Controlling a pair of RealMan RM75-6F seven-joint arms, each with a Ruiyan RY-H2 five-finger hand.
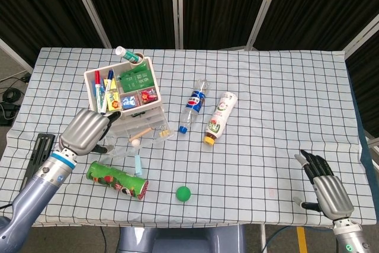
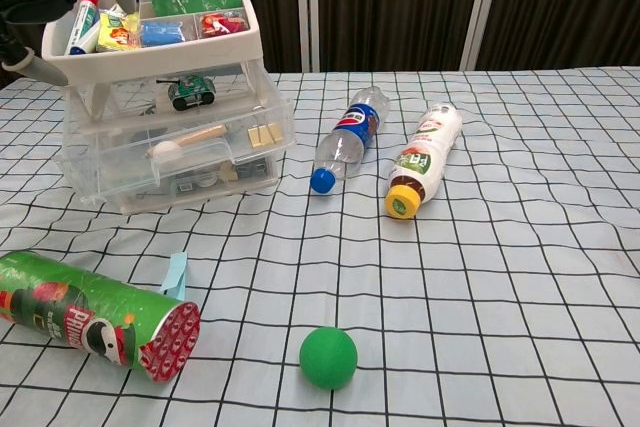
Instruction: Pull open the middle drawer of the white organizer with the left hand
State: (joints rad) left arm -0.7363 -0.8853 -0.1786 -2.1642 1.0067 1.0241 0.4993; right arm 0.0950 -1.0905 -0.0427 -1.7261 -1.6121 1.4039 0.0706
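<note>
The left hand (image 1: 87,130) hovers at the front-left of the white organizer (image 1: 126,106), fingers apart, holding nothing (probably lining up on the handle). The middle drawer (image 2: 178,152) already juts well forward. The right hand (image 1: 328,191) idles unclenched and empty, well apart.

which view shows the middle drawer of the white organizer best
The chest view: it faces the middle drawer front-on, showing the clear front and the spoon-like item inside. The head view looks down, so the drawer is seen only from above, in front of the top tray, beside the left hand.
</note>
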